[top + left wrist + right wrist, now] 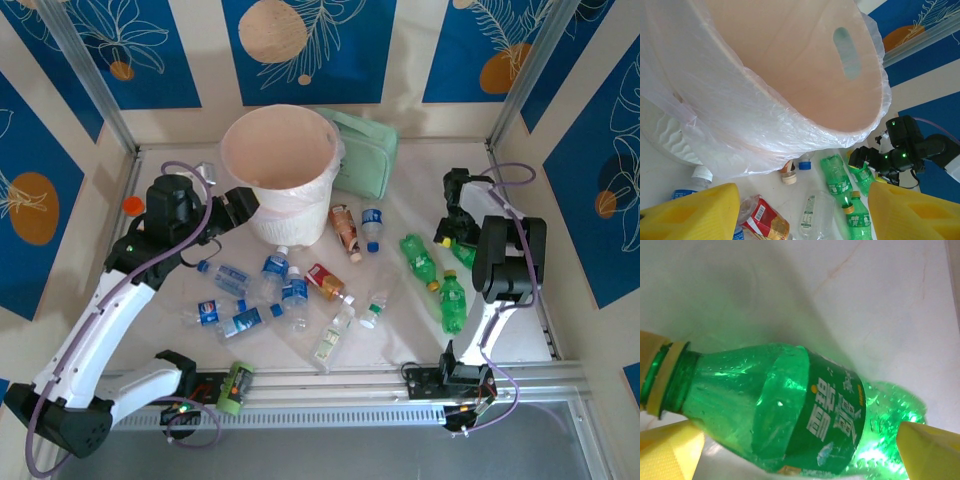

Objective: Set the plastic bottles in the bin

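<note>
The bin (pixel 280 170), a cream bucket lined with a thin white bag, stands at the back of the table, and its rim (pixel 805 120) looms close in the left wrist view. My left gripper (pixel 247 207) hangs open beside the bin's left wall, nothing between its yellow fingers (pixel 695 212). Several plastic bottles lie in front of the bin: blue-labelled ones (pixel 275 272), a red-labelled one (pixel 325 280), a copper one (pixel 345 230), clear green-labelled ones (pixel 375 310) and green ones (pixel 420 260). My right gripper (pixel 455 240) is open and straddles a lying green bottle (pixel 790 410).
A mint-green case (pixel 365 150) leans behind the bin at the right. An orange cap (pixel 132 205) lies near the left wall. Another green bottle (pixel 452 300) lies beside the right arm. Aluminium rails edge the table at the front.
</note>
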`<action>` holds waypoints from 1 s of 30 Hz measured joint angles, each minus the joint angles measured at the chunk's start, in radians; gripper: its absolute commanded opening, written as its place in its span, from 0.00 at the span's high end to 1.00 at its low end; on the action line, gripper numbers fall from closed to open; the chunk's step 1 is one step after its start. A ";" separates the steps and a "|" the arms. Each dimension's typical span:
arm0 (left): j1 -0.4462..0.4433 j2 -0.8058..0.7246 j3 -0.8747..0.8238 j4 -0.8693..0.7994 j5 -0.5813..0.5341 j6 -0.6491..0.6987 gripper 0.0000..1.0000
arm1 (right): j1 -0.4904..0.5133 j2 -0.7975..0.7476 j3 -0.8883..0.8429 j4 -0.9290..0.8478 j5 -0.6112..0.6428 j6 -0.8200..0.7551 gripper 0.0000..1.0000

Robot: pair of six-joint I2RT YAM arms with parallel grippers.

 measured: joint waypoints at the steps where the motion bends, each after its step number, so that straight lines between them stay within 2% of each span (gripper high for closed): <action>1: 0.000 0.001 0.000 0.000 0.002 0.000 0.33 | -0.019 0.013 0.006 -0.001 -0.001 0.000 0.01; 5: 0.000 0.008 0.000 0.000 0.013 -0.010 0.33 | -0.079 0.051 0.017 -0.008 -0.023 0.004 0.00; 16: 0.000 0.014 0.000 0.000 0.018 -0.018 0.33 | -0.156 0.074 0.011 0.019 -0.130 0.028 0.25; 22: 0.000 0.014 0.000 0.000 0.018 -0.018 0.33 | -0.163 0.080 0.003 0.035 -0.162 0.037 0.33; 30: 0.000 0.014 0.000 0.000 0.018 -0.018 0.33 | -0.169 0.061 -0.012 0.042 -0.184 0.045 0.36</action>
